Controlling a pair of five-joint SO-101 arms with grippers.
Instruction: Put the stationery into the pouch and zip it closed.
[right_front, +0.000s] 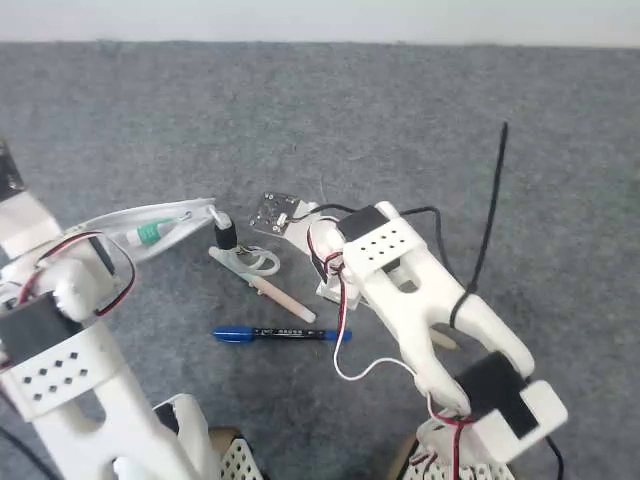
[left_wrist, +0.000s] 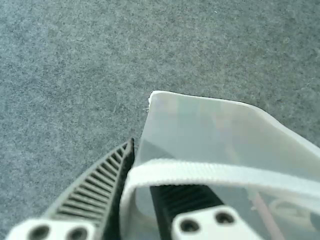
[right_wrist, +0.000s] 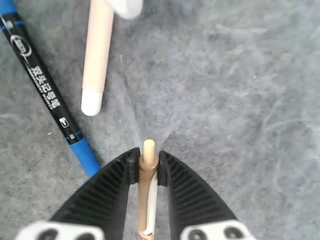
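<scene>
My left gripper (left_wrist: 142, 167) is shut on the rim of the translucent pouch (left_wrist: 215, 135), one finger on each side of its white zip band. From above, the pouch (right_front: 150, 225) lies open at the left with a green-marked item inside. My right gripper (right_wrist: 148, 155) is shut on a thin beige pencil (right_wrist: 148, 148), just above the carpet. Close by it lie a blue and black pen (right_wrist: 45, 95) and a beige pen (right_wrist: 96, 60). In the high view the blue pen (right_front: 280, 334) and the beige pen (right_front: 278, 293) lie between the two arms.
A black clip (right_front: 225, 235) and clear plastic loops (right_front: 252, 262) lie by the pouch mouth. The right arm's small camera board sits beyond them. A black cable (right_front: 490, 220) runs along the right arm. Grey carpet (right_front: 400, 110) stretches open at the back.
</scene>
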